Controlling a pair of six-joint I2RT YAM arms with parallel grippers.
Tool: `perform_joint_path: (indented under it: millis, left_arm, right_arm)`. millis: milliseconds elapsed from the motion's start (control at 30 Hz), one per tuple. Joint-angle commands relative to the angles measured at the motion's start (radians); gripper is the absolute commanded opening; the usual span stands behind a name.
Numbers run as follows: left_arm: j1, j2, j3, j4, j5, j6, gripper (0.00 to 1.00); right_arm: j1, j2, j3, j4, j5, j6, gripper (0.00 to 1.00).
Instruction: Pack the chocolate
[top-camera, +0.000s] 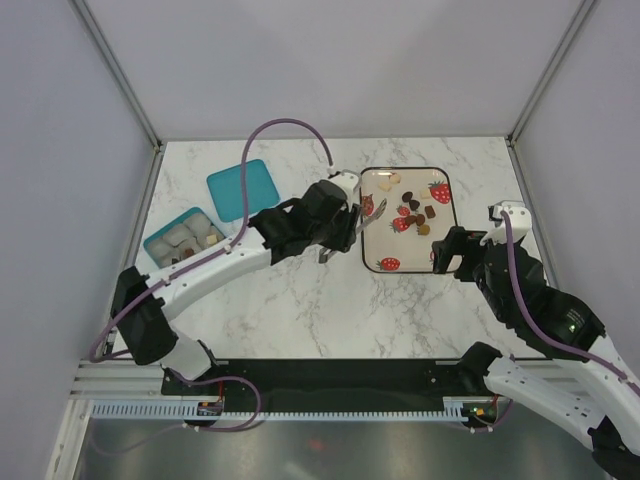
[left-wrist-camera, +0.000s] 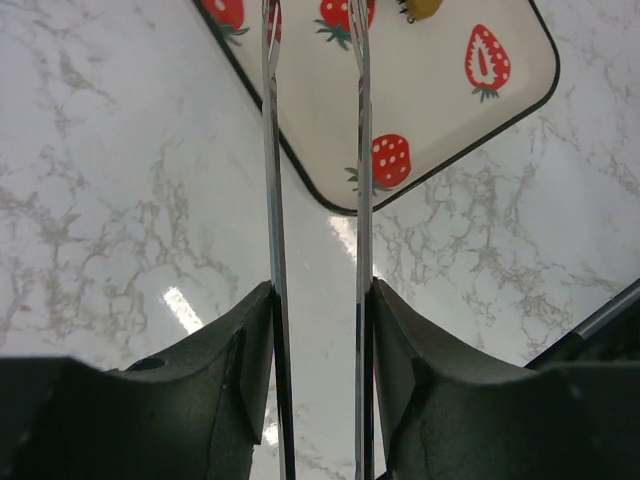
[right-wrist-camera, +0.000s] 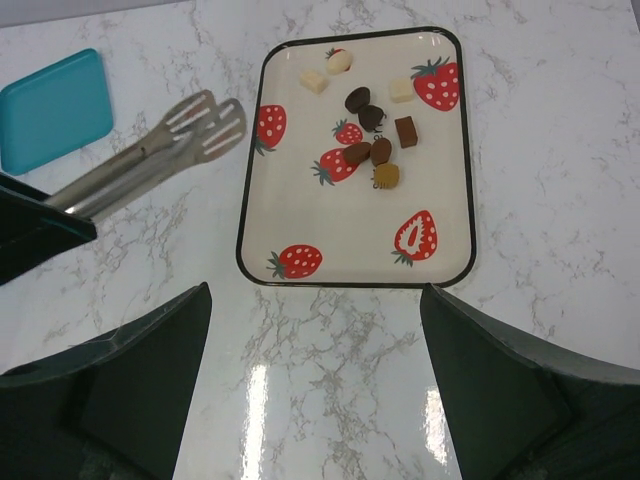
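Note:
Several chocolate pieces (right-wrist-camera: 371, 118), dark brown, mid brown and cream, lie in the far half of a strawberry-print tray (right-wrist-camera: 350, 235); they also show in the top view (top-camera: 412, 212). My left gripper (left-wrist-camera: 320, 300) is shut on silver tongs (left-wrist-camera: 272, 180), seen in the top view (top-camera: 345, 220). The tongs (right-wrist-camera: 190, 128) have a small gap between their arms and hold nothing; their tips are at the tray's left edge. My right gripper (right-wrist-camera: 315, 370) is open and empty, above the tray's near right corner.
A teal compartment box (top-camera: 185, 237) holding a few chocolate pieces stands at the left. Its teal lid (top-camera: 243, 189) lies beside it, also seen in the right wrist view (right-wrist-camera: 50, 105). Grey walls enclose the marble table (top-camera: 300, 300).

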Motion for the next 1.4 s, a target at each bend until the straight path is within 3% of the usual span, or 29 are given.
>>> perform_joint_path:
  millis: [0,333,867,1367]
  left_arm:
    - [-0.056,0.085,0.109,0.141,-0.027,0.019,0.49]
    - [-0.163,0.330,0.228,0.231,0.007,0.049,0.50]
    - [-0.168,0.564,0.327,0.228,-0.013,0.027,0.49]
    - [-0.168,0.633,0.383,0.213,-0.037,0.041,0.48]
  right_arm:
    - [0.006,-0.012,0.049,0.001,0.042,-0.019,0.94]
    - [0.005,-0.036,0.047,0.005,0.088,-0.059,0.94]
    - [0.005,-0.104,0.021,0.015,0.122,-0.070,0.94]
    - [0.008,-0.095,0.027,0.018,0.119,-0.073,0.94]
